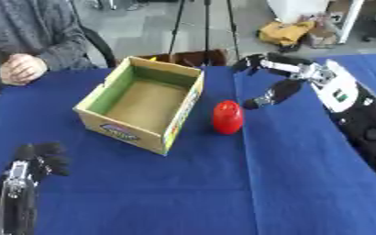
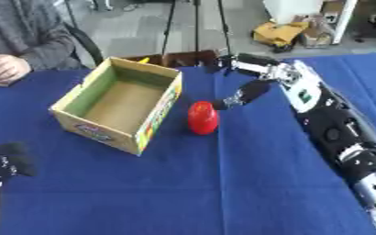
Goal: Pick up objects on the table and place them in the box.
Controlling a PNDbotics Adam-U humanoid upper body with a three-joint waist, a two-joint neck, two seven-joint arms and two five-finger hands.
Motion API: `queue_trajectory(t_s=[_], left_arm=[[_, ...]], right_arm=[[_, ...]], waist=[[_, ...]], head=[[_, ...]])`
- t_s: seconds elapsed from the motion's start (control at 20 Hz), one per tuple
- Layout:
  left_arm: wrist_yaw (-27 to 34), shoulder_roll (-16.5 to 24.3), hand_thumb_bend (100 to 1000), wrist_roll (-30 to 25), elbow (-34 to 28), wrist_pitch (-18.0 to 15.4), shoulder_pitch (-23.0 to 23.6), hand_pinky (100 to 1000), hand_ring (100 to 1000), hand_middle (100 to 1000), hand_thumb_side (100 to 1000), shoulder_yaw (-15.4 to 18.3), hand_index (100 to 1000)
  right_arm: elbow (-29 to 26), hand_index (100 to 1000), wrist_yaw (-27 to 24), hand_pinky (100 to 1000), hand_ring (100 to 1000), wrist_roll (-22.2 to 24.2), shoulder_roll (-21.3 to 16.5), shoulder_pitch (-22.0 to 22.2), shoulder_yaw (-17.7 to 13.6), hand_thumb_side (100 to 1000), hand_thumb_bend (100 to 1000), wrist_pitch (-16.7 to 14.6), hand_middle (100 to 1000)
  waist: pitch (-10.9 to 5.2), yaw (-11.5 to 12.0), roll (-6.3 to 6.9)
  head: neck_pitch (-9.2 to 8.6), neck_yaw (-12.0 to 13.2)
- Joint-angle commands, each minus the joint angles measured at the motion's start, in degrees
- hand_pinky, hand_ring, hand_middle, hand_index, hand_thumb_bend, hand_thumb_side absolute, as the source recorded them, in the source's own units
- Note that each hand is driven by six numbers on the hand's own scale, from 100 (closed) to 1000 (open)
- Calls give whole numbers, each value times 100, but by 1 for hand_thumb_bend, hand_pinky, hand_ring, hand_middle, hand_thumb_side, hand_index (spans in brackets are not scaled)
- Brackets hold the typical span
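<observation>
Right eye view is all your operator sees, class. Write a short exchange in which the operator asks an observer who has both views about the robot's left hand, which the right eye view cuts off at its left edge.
Operator: My view clips the left hand. Is it holding anything?
Observer: No. The left eye view shows the whole left hand near the lower left corner, fingers pointing right and open, with nothing in it.
Operator: What can you see below the hand?
Observer: Its arm, black with a silver strip along it, runs down to the picture's lower edge.
</observation>
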Motion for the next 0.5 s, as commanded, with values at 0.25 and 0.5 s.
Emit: queue_trajectory(t_s=[0.25,0.5], left_arm=[[48,-1,334,-90,-135,6,-122,489,555,593,1000,-39,696],[64,-35,332,-143,-143,12,-135,491,553,590,1000,-66,697]], right_arm=[[315,904,736,802,886,107,5,-161,-82,646,636,-630,895],[524,887,1027,767,850,-63,34,-135,-122,643,623,-676,881]], waist=[[-36,171,35],[-24,290,67]], head=[[-137,-255],[-209,-413]])
